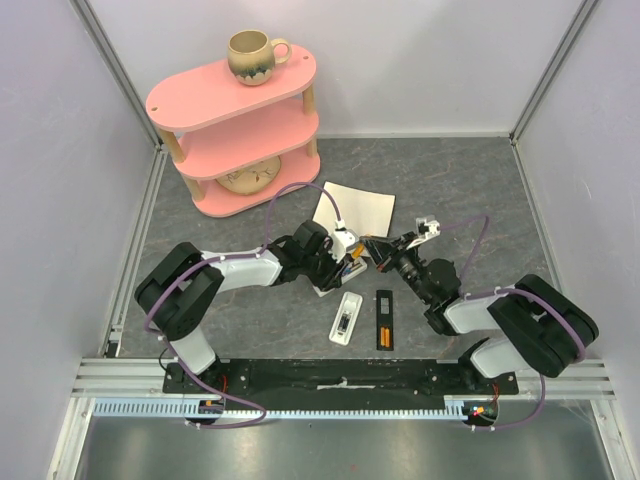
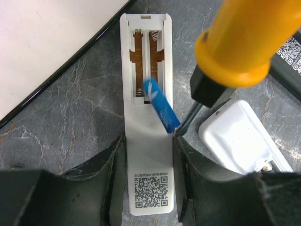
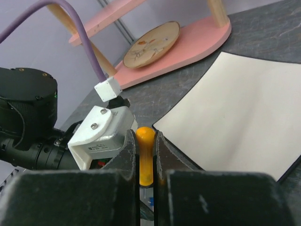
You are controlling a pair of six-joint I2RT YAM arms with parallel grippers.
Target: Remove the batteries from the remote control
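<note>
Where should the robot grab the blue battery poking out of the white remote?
Probably from above, jaws across the round sides of the blue battery at its outer end, which lies over the white remote, outside the bay.

This looks like a robot lab, not a home. Plain pale walls (image 1: 60,150) with metal rails (image 1: 112,62) box in a grey table (image 1: 470,190). The left arm (image 1: 235,270) and right arm (image 1: 480,310) are bolted to a black plate (image 1: 300,372). A pink shelf (image 1: 200,90) holds one mug (image 1: 252,55).
</note>
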